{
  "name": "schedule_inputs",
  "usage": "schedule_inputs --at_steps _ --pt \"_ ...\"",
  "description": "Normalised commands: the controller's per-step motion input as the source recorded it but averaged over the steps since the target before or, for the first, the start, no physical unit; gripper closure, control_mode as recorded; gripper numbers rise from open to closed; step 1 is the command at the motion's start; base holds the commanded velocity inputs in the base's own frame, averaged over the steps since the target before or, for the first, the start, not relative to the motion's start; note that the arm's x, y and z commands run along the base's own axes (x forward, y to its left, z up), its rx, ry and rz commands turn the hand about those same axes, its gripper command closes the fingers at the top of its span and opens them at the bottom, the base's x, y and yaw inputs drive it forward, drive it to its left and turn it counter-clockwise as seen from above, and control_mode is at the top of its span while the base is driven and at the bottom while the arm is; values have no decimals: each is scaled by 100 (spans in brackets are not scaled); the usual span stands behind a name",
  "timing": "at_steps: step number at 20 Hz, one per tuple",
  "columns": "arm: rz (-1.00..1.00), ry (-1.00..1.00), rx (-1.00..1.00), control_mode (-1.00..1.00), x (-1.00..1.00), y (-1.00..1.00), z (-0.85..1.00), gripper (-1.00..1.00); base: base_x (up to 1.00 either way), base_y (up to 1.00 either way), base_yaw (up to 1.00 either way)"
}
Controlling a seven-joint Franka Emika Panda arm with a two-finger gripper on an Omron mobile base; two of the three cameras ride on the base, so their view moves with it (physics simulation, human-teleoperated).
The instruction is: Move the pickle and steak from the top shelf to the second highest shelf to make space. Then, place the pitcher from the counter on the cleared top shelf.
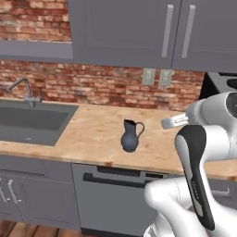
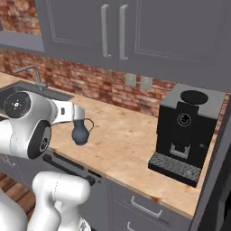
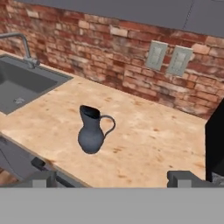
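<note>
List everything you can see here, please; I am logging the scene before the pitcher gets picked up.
pitcher: one, dark blue-grey, upright on the counter, right of the sink
counter: one, light tan wood grain, over grey cabinet fronts
sink: one, grey, set into the counter's left end
faucet: one, grey metal, behind the sink
coffee machine: one, black, on the counter's right part
wall outlets: two, pale, on the brick wall above the counter
upper cabinets: grey, with bar handles, above the brick wall
dishwasher: one, grey, under the counter
arm: one, white with dark joints
pincer: one, open, short of the pitcher
</note>
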Motion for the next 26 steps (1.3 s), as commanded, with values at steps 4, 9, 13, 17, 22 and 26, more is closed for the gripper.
schedule_inputs --at_steps 4,9,13,17,22,26 --pt "0 0 0 100 0 0 0 -100 49 23 0" --pt "0 0 0 100 0 0 0 -100 47 27 0" --pt "0 0 0 100 0 0 0 -100 30 26 0" --pt "0 1 0 -100 2 1 0 -100 5 5 0" --pt "3 0 0 -100 5 0 0 -100 0 0 0" --pt "21 0 0 -100 33 -2 -1 -100 0 0 0"
